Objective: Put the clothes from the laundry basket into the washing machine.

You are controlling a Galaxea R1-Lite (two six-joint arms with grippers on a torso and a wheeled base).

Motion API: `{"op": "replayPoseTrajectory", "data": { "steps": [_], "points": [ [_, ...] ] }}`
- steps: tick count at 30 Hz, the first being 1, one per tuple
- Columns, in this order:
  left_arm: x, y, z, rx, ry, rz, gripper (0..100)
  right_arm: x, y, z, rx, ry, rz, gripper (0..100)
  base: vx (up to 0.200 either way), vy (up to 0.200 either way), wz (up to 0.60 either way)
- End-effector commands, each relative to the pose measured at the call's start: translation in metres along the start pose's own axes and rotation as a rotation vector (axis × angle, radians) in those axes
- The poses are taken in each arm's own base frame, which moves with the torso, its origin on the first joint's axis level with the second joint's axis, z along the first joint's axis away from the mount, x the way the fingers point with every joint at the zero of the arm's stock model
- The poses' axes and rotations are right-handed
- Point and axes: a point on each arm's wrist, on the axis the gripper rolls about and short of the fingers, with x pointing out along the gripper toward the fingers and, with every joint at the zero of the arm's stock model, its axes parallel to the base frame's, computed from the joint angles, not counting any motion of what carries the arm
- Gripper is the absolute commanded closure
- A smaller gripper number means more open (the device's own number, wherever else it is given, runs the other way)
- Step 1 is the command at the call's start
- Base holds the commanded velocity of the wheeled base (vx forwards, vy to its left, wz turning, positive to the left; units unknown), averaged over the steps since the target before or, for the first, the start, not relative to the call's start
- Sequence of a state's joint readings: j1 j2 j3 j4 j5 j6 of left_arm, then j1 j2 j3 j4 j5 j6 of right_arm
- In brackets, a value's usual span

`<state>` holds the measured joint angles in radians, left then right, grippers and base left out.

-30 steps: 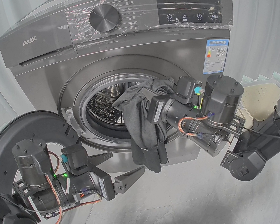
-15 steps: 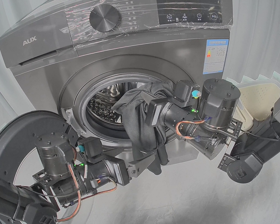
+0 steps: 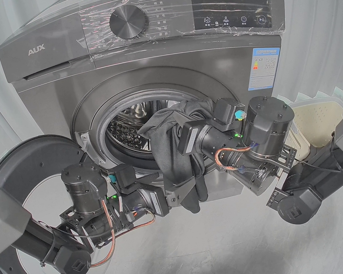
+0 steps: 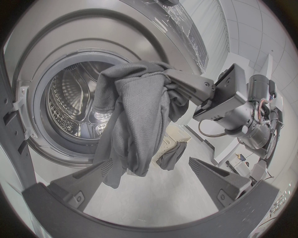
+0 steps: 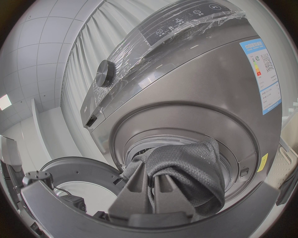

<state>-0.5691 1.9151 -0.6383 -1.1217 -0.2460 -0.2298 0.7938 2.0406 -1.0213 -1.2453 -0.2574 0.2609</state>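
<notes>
Right arm angled in from the right, wrist raised. The right end effector was pinched tight on grey garment. Left arm sat lower, left end effector spread wide.

The drum mouth is free on its left half; the garment hanging from the clamped right gripper curtains the right half. The swung-out door flanks the mouth on the left. The left gripper, jaws spread, sits low at the garment's hem, just below the mouth's rim.
</notes>
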Motion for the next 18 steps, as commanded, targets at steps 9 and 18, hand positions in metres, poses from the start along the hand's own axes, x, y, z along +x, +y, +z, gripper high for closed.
{"op": "replayPoseTrajectory", "data": {
  "steps": [9, 18],
  "points": [
    [0.028, 0.011, -0.015, 0.001, -0.027, 0.034, 0, -0.001, 0.001, -0.001, 0.002, 0.001, 0.000, 100, 0.000, 0.000, 0.00],
    [0.042, 0.015, -0.014, 0.003, -0.056, 0.060, 0, 0.000, 0.001, -0.005, 0.006, -0.004, 0.005, 100, 0.000, 0.000, 0.00]
  ]
}}
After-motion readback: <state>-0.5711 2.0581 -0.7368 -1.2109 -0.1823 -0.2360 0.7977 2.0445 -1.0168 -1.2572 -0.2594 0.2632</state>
